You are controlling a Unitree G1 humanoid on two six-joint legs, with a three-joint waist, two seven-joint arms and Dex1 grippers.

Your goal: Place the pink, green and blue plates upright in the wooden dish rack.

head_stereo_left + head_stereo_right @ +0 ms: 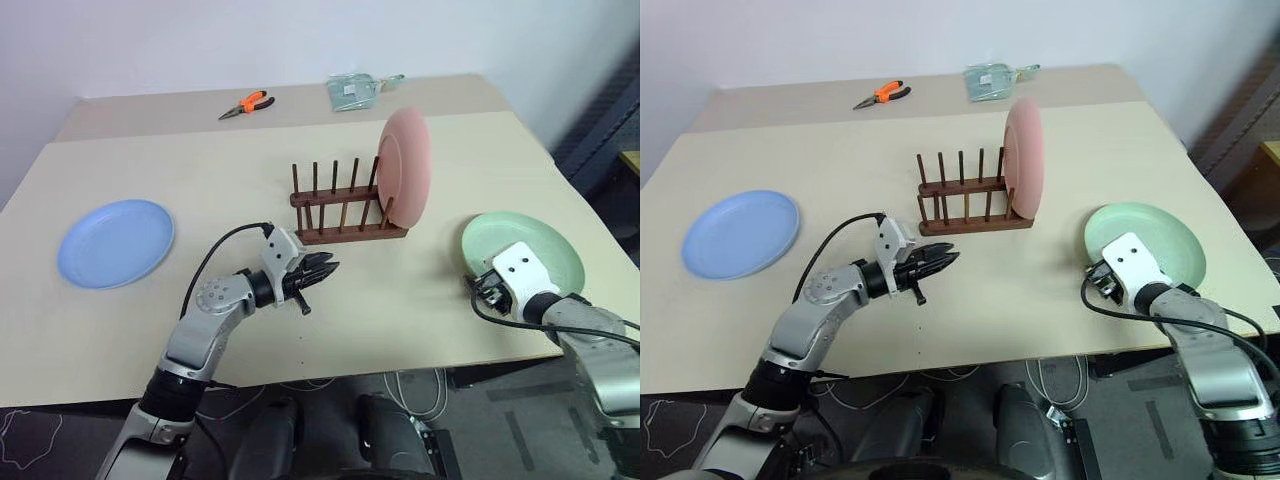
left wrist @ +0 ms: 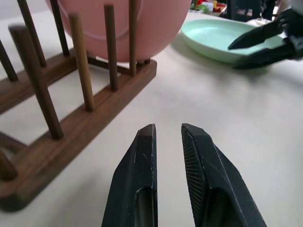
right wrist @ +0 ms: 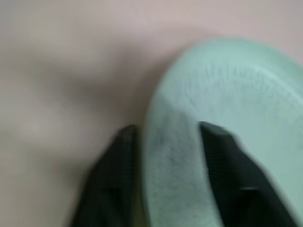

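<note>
The pink plate (image 1: 405, 165) stands upright in the right end slot of the wooden dish rack (image 1: 345, 218). At the table's left the blue plate (image 1: 115, 243) lies flat, and the green plate (image 1: 535, 245) lies flat at the right. My left gripper (image 1: 325, 270) hovers just in front of the rack, its fingers (image 2: 142, 161) nearly together with nothing between them. My right gripper (image 1: 478, 288) is at the green plate's near left rim (image 3: 170, 156), which shows between its spread fingers (image 3: 113, 161). The plate rests on the table.
Orange-handled pliers (image 1: 247, 103) and a pale packet (image 1: 355, 90) lie at the far edge of the table. Several rack slots left of the pink plate stand free. The table's right edge runs just past the green plate.
</note>
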